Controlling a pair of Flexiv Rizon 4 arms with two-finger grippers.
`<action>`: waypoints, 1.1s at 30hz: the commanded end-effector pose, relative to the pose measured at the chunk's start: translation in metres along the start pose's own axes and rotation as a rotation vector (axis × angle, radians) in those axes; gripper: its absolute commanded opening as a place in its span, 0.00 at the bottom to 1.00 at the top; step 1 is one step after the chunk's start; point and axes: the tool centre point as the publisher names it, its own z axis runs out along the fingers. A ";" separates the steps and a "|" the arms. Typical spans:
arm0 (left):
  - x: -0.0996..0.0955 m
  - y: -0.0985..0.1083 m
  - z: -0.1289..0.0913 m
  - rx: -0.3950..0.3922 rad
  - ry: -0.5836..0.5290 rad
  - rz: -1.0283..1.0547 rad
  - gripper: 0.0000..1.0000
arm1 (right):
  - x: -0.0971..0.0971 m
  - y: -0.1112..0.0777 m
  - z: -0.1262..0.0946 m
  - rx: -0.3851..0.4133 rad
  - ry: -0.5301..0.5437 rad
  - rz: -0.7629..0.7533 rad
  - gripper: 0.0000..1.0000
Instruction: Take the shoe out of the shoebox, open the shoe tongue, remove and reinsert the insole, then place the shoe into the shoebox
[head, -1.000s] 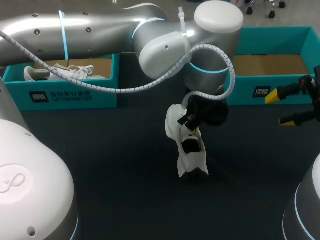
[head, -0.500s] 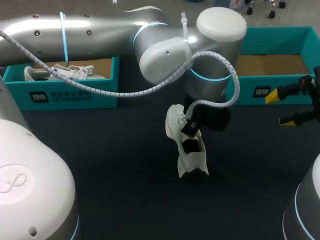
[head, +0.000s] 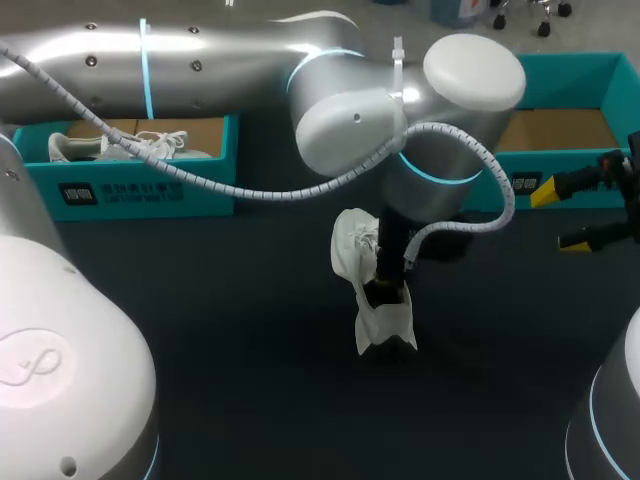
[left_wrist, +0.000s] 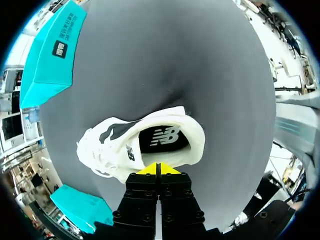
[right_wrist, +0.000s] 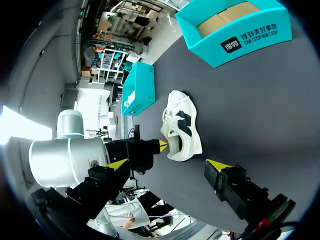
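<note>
Shoe (left_wrist: 115, 150) lies out on the dark bench (head: 230, 350), opening upward, in front of the teal shoebox (head: 560, 185). My left gripper (left_wrist: 159, 169) is at its heel rim, fingers pressed together. My right gripper (right_wrist: 167, 165) hangs well aside, fingers spread apart.

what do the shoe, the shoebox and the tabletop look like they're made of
shoe: white upper looks like matte synthetic leather or mesh, seamed panels, unsure which. shoebox: likely cardboard, teal printed outside, plain brown bottom inside. tabletop: dark matte covering, no glare, perhaps a mat.
</note>
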 end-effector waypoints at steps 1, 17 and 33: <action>0.012 -0.002 -0.001 0.088 -0.049 -0.202 0.00 | 0.000 0.000 0.000 0.000 -0.001 0.001 1.00; 0.033 -0.002 -0.006 0.173 -0.031 -0.151 0.00 | 0.000 0.000 0.000 0.000 -0.001 0.001 1.00; 0.051 -0.025 0.003 0.185 -0.027 -0.075 1.00 | 0.000 0.000 0.000 0.000 -0.001 0.001 1.00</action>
